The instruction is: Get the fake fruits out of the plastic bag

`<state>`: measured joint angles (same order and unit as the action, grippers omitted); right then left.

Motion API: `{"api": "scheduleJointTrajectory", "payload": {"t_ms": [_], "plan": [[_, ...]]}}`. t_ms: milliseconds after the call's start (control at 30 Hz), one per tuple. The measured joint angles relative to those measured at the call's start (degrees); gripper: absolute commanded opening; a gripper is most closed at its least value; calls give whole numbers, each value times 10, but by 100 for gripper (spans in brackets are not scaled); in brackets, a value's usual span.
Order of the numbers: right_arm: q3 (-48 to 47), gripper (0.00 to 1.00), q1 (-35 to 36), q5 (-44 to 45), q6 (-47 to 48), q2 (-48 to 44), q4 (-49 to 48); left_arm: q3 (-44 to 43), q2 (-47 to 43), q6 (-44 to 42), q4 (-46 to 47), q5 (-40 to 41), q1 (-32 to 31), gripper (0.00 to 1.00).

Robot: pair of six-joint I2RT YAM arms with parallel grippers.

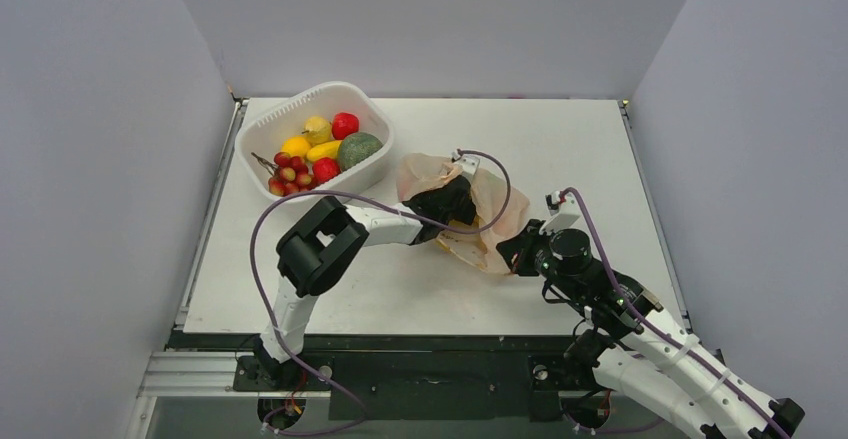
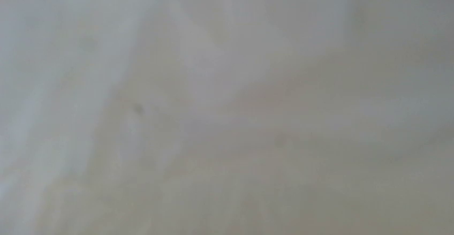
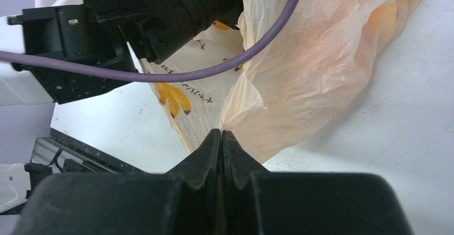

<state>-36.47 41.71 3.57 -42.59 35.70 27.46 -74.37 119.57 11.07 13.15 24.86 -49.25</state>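
Peach-coloured film is what both my hands are busy with. The plastic bag (image 1: 492, 194) lies crumpled in the middle of the table (image 1: 580, 139), just beside the white basket (image 1: 372, 107). In the basket several fake fruits (image 1: 312, 151) — yellow, red, a cluster of small red ones — already sit next to a dull dark-green round fruit (image 1: 358, 149). My right gripper (image 3: 221, 138) is fully closed, its two fingers pressed together at the bag's near edge with a fold of the film running right into the tips. I judge it is pinching that edge to anchor the bag, so the other arm can work inside without dragging the whole thing along. My left gripper (image 1: 447, 202) is pushed into the bag's mouth from the basket side. Its own camera gives only a pale blur of film close against the lens, and the other views show the black wrist but not the fingers. So I cannot tell how wide they stand or whether they have anything. In the right wrist view an orange-yellow shape (image 3: 384, 18) glows through the film at the bag's far end — likely a fruit not yet out, though too veiled to name.
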Motion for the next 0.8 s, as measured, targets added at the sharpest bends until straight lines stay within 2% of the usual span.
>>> {"api": "scheduleJointTrajectory", "payload": {"t_ms": [133, 300, 533, 600, 800], "plan": [[0, 0, 0, 0, 0, 1, 0, -16, 23, -2, -28, -12, 2, 81], [0, 0, 0, 0, 0, 1, 0, -19, 25, -1, -42, -24, 4, 65], [0, 0, 0, 0, 1, 0, 0, -1, -13, 4, -93, -43, 7, 37], [0, 0, 0, 1, 3, 0, 0, 9, -41, 8, -114, -48, 7, 33], [0, 0, 0, 9, 10, 0, 1, 47, -159, 30, -148, -75, 5, 30]]}}
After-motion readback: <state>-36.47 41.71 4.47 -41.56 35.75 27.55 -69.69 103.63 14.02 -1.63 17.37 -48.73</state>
